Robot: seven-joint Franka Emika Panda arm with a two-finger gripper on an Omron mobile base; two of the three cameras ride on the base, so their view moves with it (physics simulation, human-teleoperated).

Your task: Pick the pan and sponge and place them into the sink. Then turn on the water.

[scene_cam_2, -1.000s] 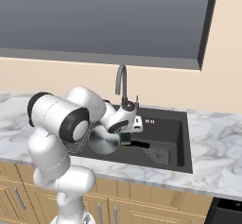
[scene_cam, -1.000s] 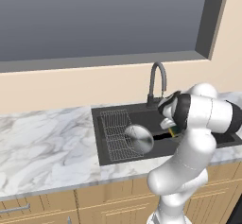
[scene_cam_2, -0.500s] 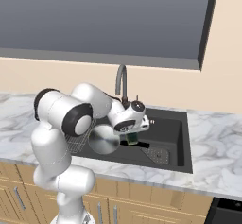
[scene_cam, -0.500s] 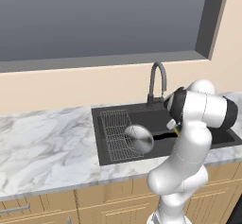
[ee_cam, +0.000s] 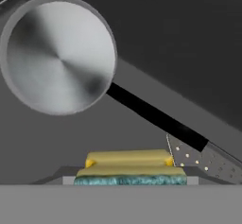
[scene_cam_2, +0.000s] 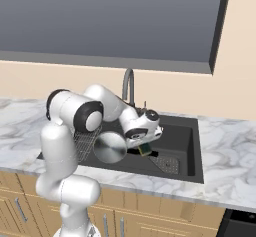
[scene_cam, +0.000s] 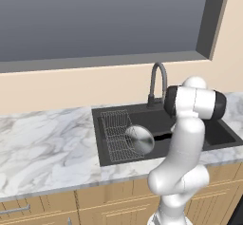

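Sink [scene_cam_2: 192,148] holds pan [ee_cam: 59,53] (handle nr drain); gripper [scene_cam_2: 145,149] grips sponge [ee_cam: 130,167].

The pan [ee_cam: 57,53] is brushed silver metal with a soft radial sheen, its handle [ee_cam: 156,118] a matt black; the sponge [ee_cam: 130,167] looks porous, yellow foam with a rough green scouring layer. The sink [scene_cam: 223,133] is a smooth matt dark grey, with a thin metal wire rack [scene_cam: 116,133] at its left and a dull dark metal faucet [scene_cam: 158,82] at the far rim. The desk [scene_cam: 42,145] is polished grey-veined white marble over light wood cabinet fronts [scene_cam: 114,200], and the arm [scene_cam_2: 67,131] is glossy white plastic.
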